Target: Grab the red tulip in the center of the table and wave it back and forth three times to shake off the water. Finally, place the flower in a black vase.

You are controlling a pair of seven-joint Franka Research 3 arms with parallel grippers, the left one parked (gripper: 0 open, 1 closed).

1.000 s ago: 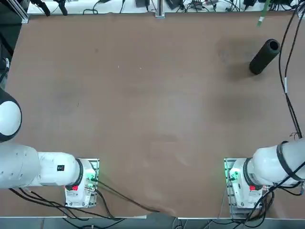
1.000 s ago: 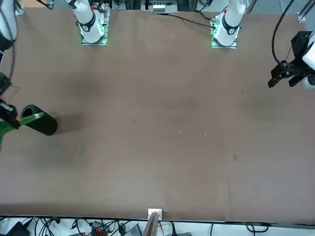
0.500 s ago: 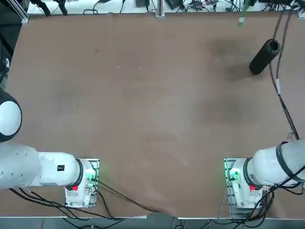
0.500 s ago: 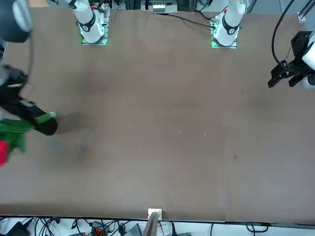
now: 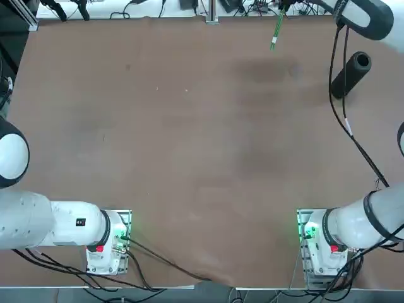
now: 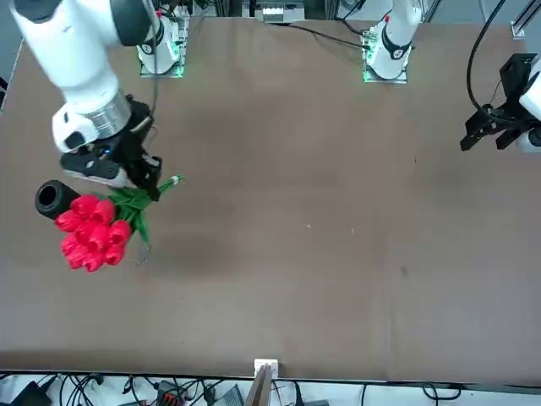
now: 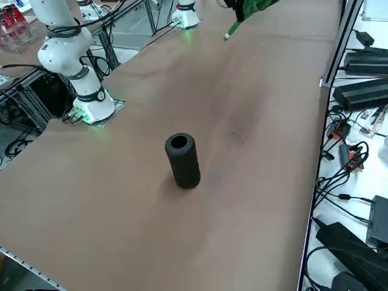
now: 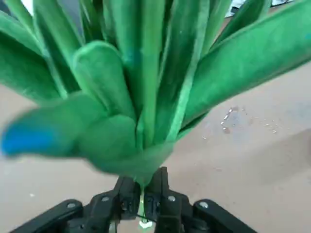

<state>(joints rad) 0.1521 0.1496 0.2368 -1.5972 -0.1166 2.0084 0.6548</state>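
Observation:
My right gripper (image 6: 150,184) hangs over the table (image 6: 338,254), shut on the thin green stem of the red tulip (image 6: 91,233). The red heads point toward the table's far edge, and the pale stem tip (image 6: 174,180) sticks out on the other side. From overhead only the stem (image 5: 276,30) shows, near the far edge. In the wrist view the gripper (image 8: 142,200) pinches the stem below a fan of green leaves (image 8: 146,73). The black vase (image 5: 350,74) stands upright at the far right; the tulip heads partly cover the vase (image 6: 49,197) in the front view.
My right arm's cable (image 5: 344,113) hangs across the table's right part. Water drops (image 8: 233,116) lie on the brown top under the flower. Power bricks and cables (image 7: 364,91) crowd the floor beyond the table's right edge.
The right arm has swung the tulip from beside the vase toward the middle of the far edge. The red heads have come fully into the front view. The vase has not moved.

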